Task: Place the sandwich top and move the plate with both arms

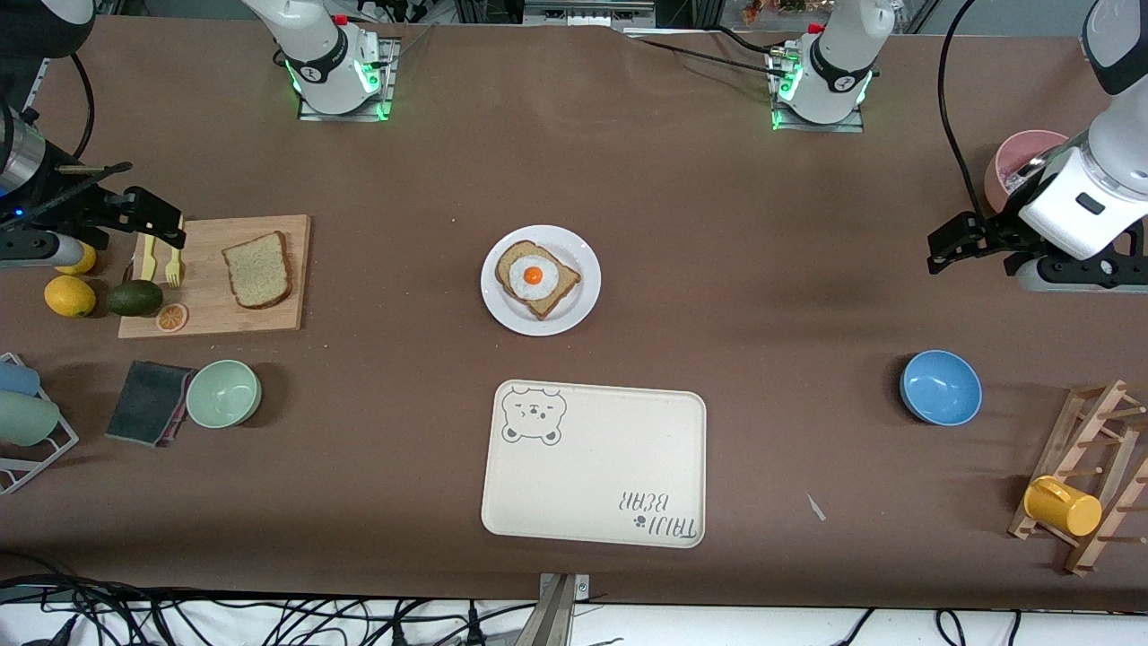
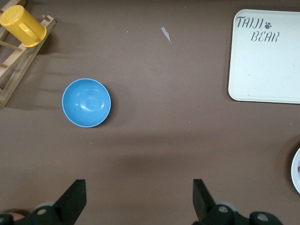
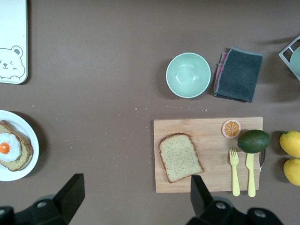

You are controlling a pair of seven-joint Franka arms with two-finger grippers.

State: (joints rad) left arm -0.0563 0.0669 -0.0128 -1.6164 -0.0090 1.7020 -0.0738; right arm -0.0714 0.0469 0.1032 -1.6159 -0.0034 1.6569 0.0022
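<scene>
The sandwich top [image 1: 258, 269] [image 3: 180, 157], a plain brown slice, lies flat on a wooden cutting board [image 1: 211, 309] toward the right arm's end of the table. At mid-table the white plate [image 1: 498, 303] [image 3: 31, 136] carries a bread slice with a fried egg [image 1: 536, 278]. My right gripper [image 1: 157, 220] [image 3: 137, 183] hovers open and empty over the board's edge by the forks, beside the sandwich top. My left gripper [image 1: 947, 244] [image 2: 138, 187] hangs open and empty over bare table toward the left arm's end, well away from the plate, whose rim [image 2: 296, 171] just shows.
A cream bear tray [image 1: 592, 467] lies nearer the camera than the plate. A blue bowl [image 1: 940, 388], a pink bowl [image 1: 1013, 161] and a rack holding a yellow cup [image 1: 1063, 505] stand at the left arm's end. A green bowl [image 1: 223, 393], grey cloth [image 1: 148, 401], avocado [image 1: 135, 298] and lemons [image 1: 69, 295] surround the board.
</scene>
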